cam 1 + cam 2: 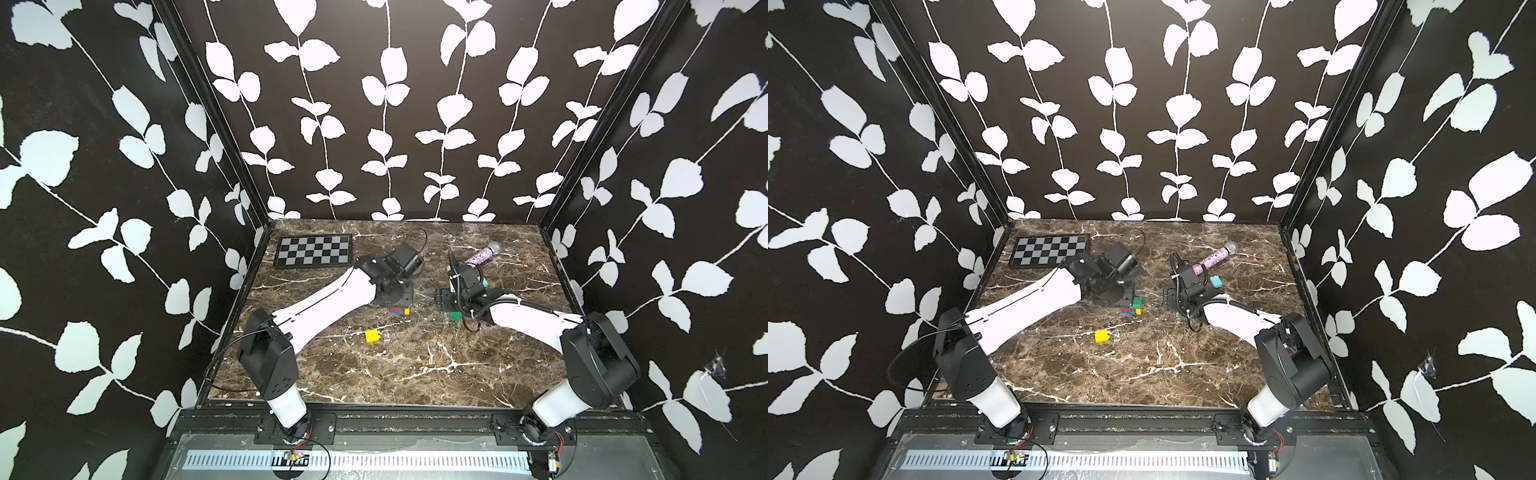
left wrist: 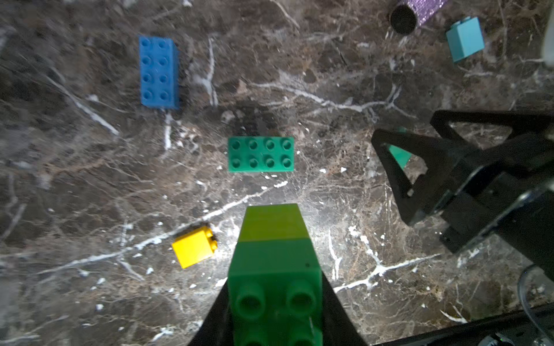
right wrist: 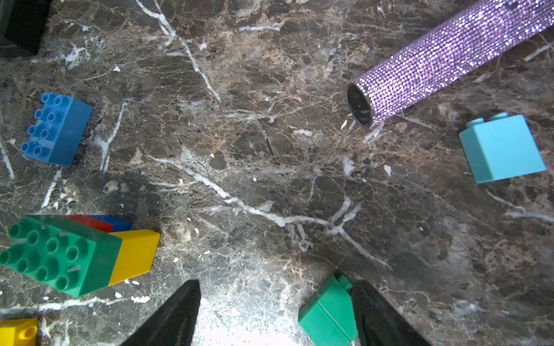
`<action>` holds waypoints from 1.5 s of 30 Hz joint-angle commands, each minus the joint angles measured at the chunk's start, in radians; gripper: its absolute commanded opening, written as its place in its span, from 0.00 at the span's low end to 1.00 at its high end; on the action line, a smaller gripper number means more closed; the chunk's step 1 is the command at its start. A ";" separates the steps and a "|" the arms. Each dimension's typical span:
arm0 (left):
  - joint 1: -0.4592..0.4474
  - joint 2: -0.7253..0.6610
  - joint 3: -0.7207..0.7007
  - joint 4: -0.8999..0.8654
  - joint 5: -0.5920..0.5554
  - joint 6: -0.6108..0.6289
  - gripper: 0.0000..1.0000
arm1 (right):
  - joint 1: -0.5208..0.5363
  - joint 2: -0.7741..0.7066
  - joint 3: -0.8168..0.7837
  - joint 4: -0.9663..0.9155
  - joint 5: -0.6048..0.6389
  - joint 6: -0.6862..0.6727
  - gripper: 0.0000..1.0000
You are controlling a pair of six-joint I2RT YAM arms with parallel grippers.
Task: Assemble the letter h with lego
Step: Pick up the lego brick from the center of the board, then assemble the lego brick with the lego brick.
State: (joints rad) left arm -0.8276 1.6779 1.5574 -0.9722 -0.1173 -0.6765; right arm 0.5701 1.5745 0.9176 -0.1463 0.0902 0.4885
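Left gripper (image 2: 275, 302) clenched on green-and-lime studded plastic brick stack (image 2: 274, 254); right gripper (image 3: 275, 287), at its three o'clock, partly open. Square studs before pressing.

Beyond and beside the black left gripper's (image 2: 275, 287) green-and-lime plastic brick stack (image 2: 274, 257) lie a dark-green brick (image 2: 260, 154), a blue brick (image 2: 159, 72) and a yellow brick (image 2: 195, 247) on brown, white-veined marble tabletop (image 2: 90, 179).

Both top views are evenly lit and sharp, the walls (image 1: 83, 208) bowing at the edges. In the left wrist view a white glare patch washes the marble tabletop (image 2: 344, 224) around the green-and-lime brick stack (image 2: 274, 260) — the blue brick (image 2: 159, 72) beyond that stack is smeared soft. The right wrist view is crisp.
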 commanded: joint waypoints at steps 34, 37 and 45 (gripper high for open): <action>0.042 0.325 0.247 -0.148 -0.084 0.169 0.00 | 0.013 0.015 0.013 0.030 -0.039 -0.011 0.79; 0.044 0.322 0.229 -0.122 -0.073 0.167 0.00 | 0.013 0.016 0.012 0.030 -0.038 -0.011 0.79; 0.044 0.329 0.198 -0.114 -0.058 0.142 0.00 | 0.014 0.018 0.014 0.027 -0.038 -0.013 0.79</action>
State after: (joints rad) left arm -0.7883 2.0193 1.7836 -1.0840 -0.1806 -0.5159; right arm 0.5758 1.5829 0.9176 -0.1383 0.0479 0.4847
